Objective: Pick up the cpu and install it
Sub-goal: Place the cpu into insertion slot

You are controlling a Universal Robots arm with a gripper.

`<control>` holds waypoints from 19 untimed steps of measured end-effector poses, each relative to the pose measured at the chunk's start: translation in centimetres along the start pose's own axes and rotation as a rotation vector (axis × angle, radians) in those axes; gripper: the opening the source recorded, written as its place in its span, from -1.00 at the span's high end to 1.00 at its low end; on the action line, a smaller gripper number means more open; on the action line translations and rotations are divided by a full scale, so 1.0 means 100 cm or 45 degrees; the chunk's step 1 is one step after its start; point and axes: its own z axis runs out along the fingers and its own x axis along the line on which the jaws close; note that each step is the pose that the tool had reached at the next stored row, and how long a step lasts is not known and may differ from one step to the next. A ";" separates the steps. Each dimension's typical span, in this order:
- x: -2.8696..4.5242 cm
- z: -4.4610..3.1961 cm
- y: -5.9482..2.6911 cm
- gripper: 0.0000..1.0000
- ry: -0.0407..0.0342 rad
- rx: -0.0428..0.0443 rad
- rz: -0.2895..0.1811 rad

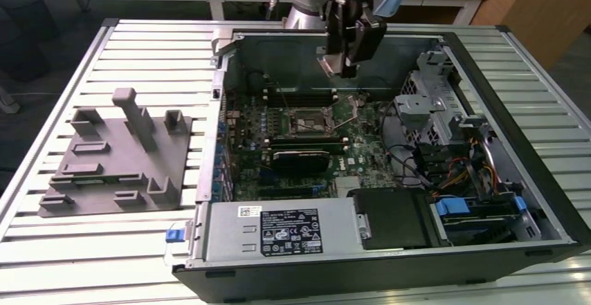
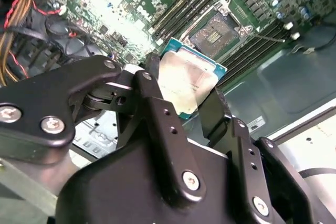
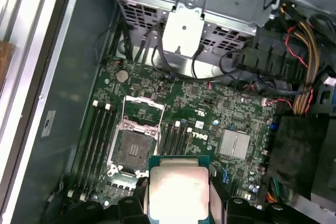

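Long silver slats are making up the table [image 1: 83,250], and a big open computer case [image 1: 544,201] is lying on it. On the exterior view's left, a grey plastic stand [image 1: 115,163] is sitting on the table, just beside the case. Inside the case a green board [image 1: 365,156] is lying flat. A grey box with a label [image 1: 277,232] is sitting at the side nearest the exterior camera.

The claw [image 1: 337,66] is hanging in the air over the far part of the case. It is squeezing the cpu [image 1: 330,65] from two sides, so it is clamped tight on it. In the second wrist view, the two black fingers [image 2: 157,111] are pressing on the edges of the cpu [image 2: 186,85], and its pale silvery face is showing. The cpu is hanging up off the board.

In the first wrist view, the cpu [image 3: 177,192] is hanging near the square socket [image 3: 131,145]. The socket's metal frame is standing open. Coloured wires [image 3: 304,51] are bunching up at one side of the case.
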 end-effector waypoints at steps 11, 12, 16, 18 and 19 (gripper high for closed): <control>0.0006 0.0012 0.0001 -0.08 -0.0093 0.005 0.197; 0.0007 0.0013 0.0001 -0.08 -0.0099 0.005 0.212; 0.0013 0.0016 0.0002 -0.08 -0.0125 0.006 0.269; 0.0014 0.0018 0.0001 -0.08 -0.0140 0.007 0.298; 0.0017 0.0019 0.0002 -0.08 -0.0147 0.008 0.311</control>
